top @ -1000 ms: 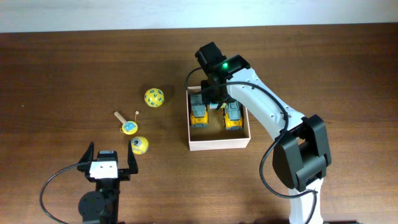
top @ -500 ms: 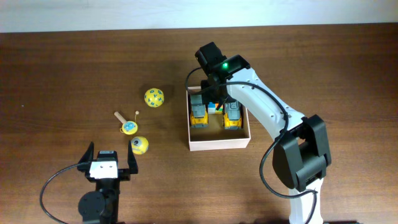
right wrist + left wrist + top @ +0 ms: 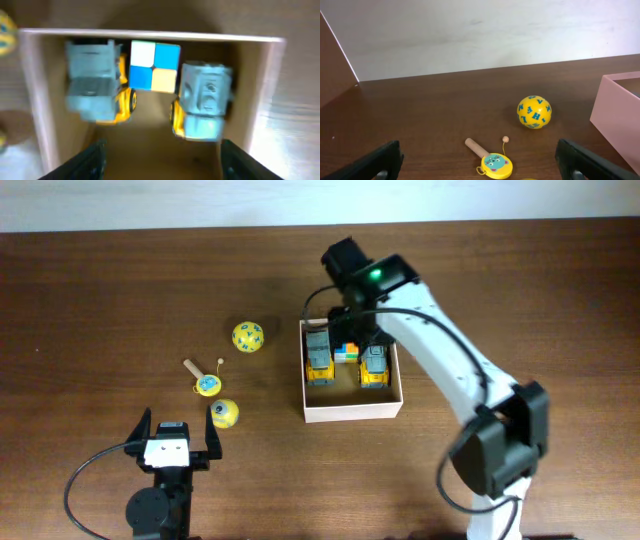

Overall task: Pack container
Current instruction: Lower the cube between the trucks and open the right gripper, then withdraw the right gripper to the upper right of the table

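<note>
Right gripper (image 3: 351,320) risen off the container (image 3: 352,412), shifted toward its far wall, coloured cube (image 3: 347,352) (before hidden under it) now lying uncovered inside.

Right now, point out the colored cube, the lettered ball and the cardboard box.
colored cube (image 3: 154,67): right wrist view, centre of its top face.
lettered ball (image 3: 534,112): left wrist view, centre of its front.
cardboard box (image 3: 350,412): overhead view, wall nearest the robot.

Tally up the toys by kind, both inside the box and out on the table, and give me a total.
Yellow toy trucks: 2, in the container
Multicoloured cube: 1, in the container, between the trucks
Yellow balls: 2, outside it
Yellow drum toy on a stick: 1, outside it
Total: 6 toys
</note>
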You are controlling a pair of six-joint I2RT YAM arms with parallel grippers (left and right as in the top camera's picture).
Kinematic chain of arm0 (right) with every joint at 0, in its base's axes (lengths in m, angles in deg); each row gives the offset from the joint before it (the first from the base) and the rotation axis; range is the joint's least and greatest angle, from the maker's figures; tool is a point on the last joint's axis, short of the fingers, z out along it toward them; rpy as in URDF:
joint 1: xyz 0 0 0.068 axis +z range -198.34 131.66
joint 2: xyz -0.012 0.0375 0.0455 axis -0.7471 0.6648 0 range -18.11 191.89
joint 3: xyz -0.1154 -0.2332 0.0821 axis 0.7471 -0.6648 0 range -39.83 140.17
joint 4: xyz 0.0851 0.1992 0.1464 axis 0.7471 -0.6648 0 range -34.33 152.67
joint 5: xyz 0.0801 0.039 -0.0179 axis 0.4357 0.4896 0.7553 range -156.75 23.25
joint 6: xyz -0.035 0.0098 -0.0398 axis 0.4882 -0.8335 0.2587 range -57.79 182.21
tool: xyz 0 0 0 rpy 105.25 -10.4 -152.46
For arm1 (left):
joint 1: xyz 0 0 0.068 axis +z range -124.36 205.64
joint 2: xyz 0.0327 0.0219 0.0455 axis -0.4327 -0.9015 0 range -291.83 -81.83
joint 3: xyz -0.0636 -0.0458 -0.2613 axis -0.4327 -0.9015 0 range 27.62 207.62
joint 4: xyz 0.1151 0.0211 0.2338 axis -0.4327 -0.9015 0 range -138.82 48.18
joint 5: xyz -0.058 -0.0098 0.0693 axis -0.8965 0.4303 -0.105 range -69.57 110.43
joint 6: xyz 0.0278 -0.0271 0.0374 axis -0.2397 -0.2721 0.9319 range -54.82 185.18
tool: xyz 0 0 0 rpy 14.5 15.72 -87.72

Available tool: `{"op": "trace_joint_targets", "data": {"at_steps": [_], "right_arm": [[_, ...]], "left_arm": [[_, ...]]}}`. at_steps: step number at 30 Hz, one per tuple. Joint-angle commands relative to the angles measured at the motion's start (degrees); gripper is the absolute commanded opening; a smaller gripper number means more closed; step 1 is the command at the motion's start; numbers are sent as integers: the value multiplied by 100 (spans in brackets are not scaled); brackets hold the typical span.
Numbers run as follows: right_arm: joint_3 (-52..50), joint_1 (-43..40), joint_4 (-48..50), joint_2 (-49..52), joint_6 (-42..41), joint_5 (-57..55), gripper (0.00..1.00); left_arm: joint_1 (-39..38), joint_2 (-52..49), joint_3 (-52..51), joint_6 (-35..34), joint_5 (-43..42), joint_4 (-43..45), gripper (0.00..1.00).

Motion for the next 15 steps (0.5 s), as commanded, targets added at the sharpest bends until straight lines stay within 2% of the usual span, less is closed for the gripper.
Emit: {"op": "trace_joint_targets", "data": {"at_steps": [1, 8, 12, 15], "right_arm": [[282, -378, -184, -597, -26, -118, 70], [289, -1655, -708, -1121, 20, -409, 84], [289, -2492, -949, -1152, 129, -417, 100], [282, -2986, -1078, -1126, 129, -417, 99]], "left_arm": [[-22, 17, -44, 92, -55, 0, 99], [-22, 17, -44, 92, -55, 0, 99], [-22, 17, -44, 92, -55, 0, 99], [-22, 17, -44, 92, -55, 0, 99]]}}
